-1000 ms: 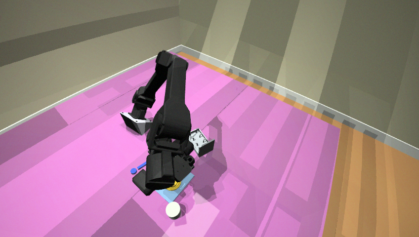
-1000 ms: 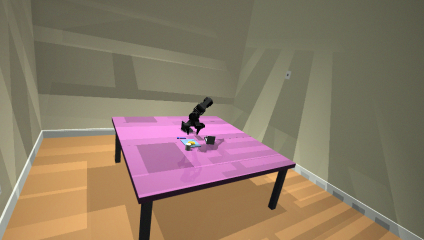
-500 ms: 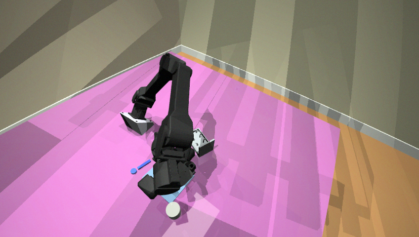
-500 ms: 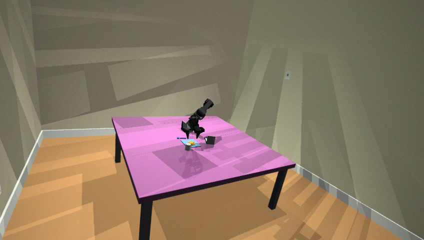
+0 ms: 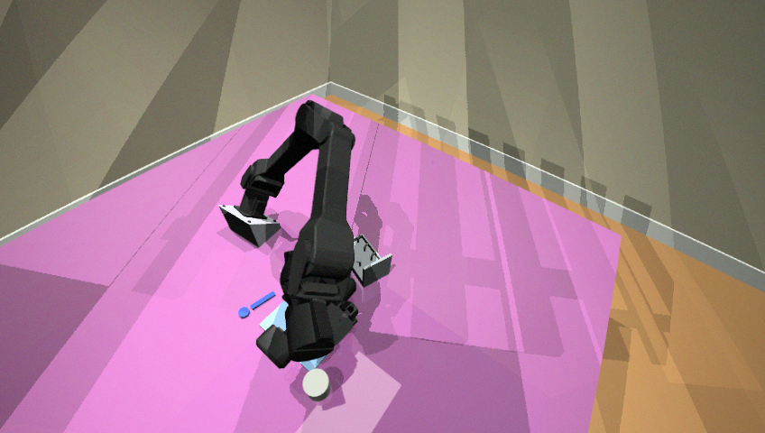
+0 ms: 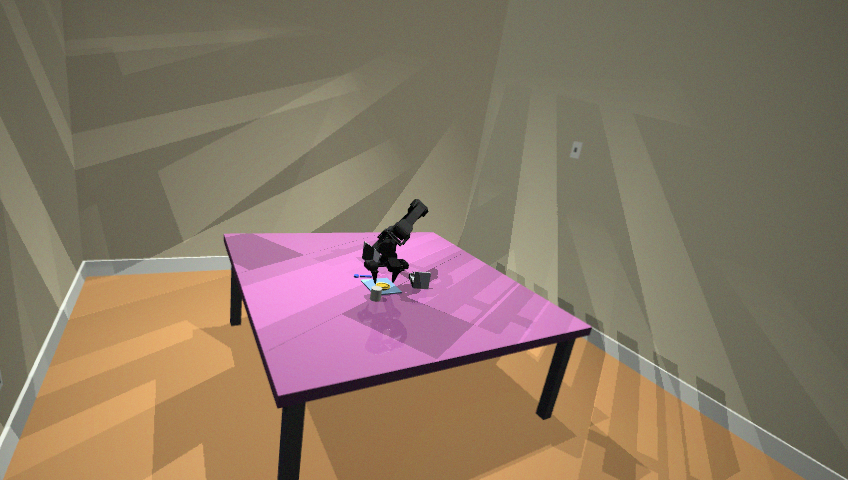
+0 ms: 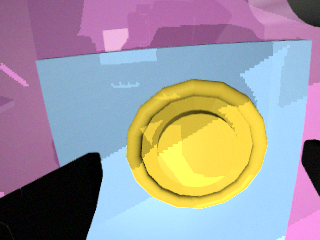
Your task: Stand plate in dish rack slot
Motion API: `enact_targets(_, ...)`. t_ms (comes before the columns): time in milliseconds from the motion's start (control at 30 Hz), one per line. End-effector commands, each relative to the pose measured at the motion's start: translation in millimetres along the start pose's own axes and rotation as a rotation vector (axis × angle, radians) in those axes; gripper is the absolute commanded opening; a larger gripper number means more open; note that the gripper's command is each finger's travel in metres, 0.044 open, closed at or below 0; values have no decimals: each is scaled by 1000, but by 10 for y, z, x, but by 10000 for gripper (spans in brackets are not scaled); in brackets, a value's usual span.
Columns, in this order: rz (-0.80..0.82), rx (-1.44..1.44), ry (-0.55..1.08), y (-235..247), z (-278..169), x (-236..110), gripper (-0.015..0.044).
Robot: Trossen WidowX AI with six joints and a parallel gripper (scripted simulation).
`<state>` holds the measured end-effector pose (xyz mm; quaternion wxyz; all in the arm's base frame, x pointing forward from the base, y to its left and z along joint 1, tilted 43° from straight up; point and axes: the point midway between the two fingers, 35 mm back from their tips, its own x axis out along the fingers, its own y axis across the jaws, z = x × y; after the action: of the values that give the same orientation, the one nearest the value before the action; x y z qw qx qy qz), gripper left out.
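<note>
The yellow round plate (image 6: pixel 382 286) (image 7: pixel 197 145) lies flat on a light blue square mat (image 5: pixel 276 317) (image 6: pixel 393 290) (image 7: pixel 80 115). In the top view the arm hides the plate. My gripper (image 6: pixel 384 281) (image 7: pixel 203 157) is open and empty, pointing down low above the mat. Its fingers stand on opposite sides of the plate in the wrist view, with a gap on each side. Whether the fingertips touch the mat cannot be told. The small dish rack (image 5: pixel 378 270) (image 6: pixel 421 280) stands on the table beside the mat, with a tall end wall and short rails; the arm partly hides it in the top view.
A white-topped cup (image 5: pixel 315 382) (image 6: pixel 376 293) stands close to one corner of the mat. A blue spoon-like piece (image 5: pixel 262 299) (image 6: pixel 363 276) lies on the other side of the mat. The arm's base (image 5: pixel 249 226) stands farther back on the pink table (image 5: pixel 456 300) (image 6: pixel 333 350).
</note>
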<state>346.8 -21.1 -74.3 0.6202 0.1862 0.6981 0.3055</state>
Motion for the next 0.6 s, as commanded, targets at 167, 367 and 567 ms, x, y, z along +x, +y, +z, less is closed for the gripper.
enact_targets(167, 10, 10, 7, 3, -37, 185, 400)
enact_targets(367, 11, 10, 7, 5, -46, 269, 400)
enact_targets(567, 11, 10, 7, 5, -46, 272, 357)
